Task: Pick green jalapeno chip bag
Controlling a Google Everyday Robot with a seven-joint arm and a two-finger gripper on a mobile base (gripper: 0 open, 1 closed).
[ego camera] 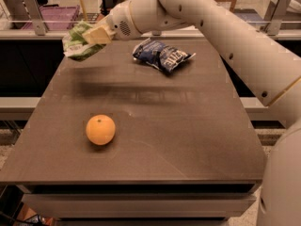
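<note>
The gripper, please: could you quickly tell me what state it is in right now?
The gripper is closed on the green jalapeno chip bag, held above the table's far left corner.

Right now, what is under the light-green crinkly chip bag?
The gripper holds the light-green crinkly chip bag above the far-left corner of the brown table. Below it, only bare tabletop and the bag's shadow show. The bag's own underside is out of sight.
</note>
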